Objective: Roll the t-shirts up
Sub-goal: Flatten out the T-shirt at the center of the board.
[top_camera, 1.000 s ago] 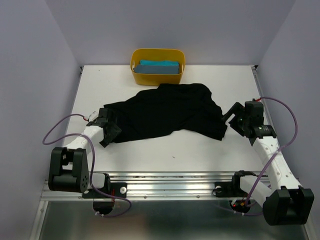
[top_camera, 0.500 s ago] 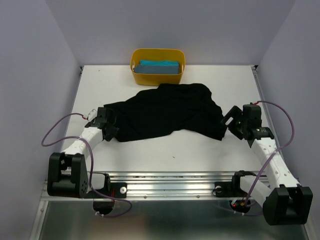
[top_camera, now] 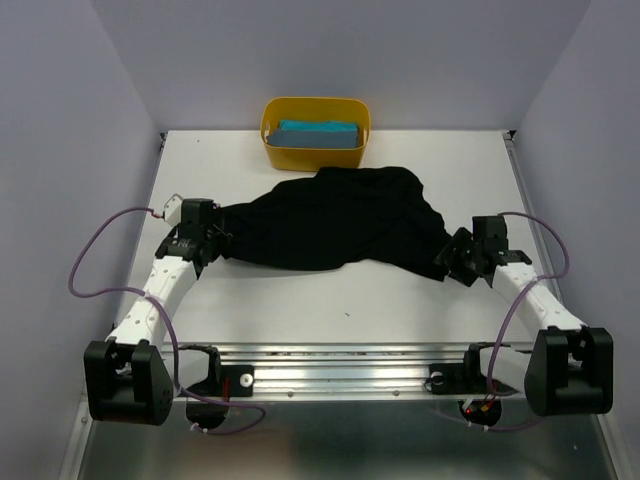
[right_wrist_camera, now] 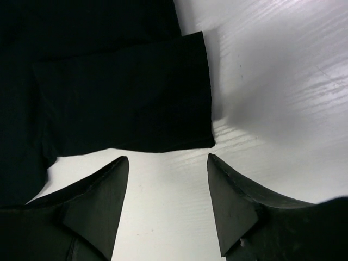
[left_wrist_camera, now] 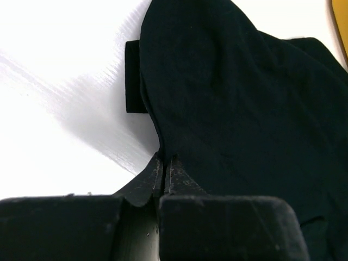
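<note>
On your left, the left arm reaches forward and a little inward from its base, low over the white table (top_camera: 350, 295), with a purple cable (top_camera: 95, 262) looping out beside it. Your left tool (top_camera: 205, 238) is clenched: in its wrist view (left_wrist_camera: 163, 163) the two fingers press flat together, and the edge of the black t-shirt (top_camera: 340, 220) runs down into the seam between them, so it has that left end pinched. From there the black t-shirt (left_wrist_camera: 244, 109) lies spread across the middle of the table as one plain, dark, rumpled sheet, wider than it is deep, with soft folds bunched towards its right side. In the left wrist view a flat squared flap of the cloth pokes out from under its left edge. Behind it, at the far edge of the table, the teal-blue t-shirt (top_camera: 318, 133) sits as a neat folded block inside the yellow tub (top_camera: 265, 125), apart from the black one. On your right, the right arm angles inward and lies low, its tool (top_camera: 458, 258) at the shirt's right end. That tool (right_wrist_camera: 167, 157) is released: its fingers stand apart over bare table, and the straight hem of a black sleeve (right_wrist_camera: 125, 92) lies just ahead of the fingertips, not between them.
</note>
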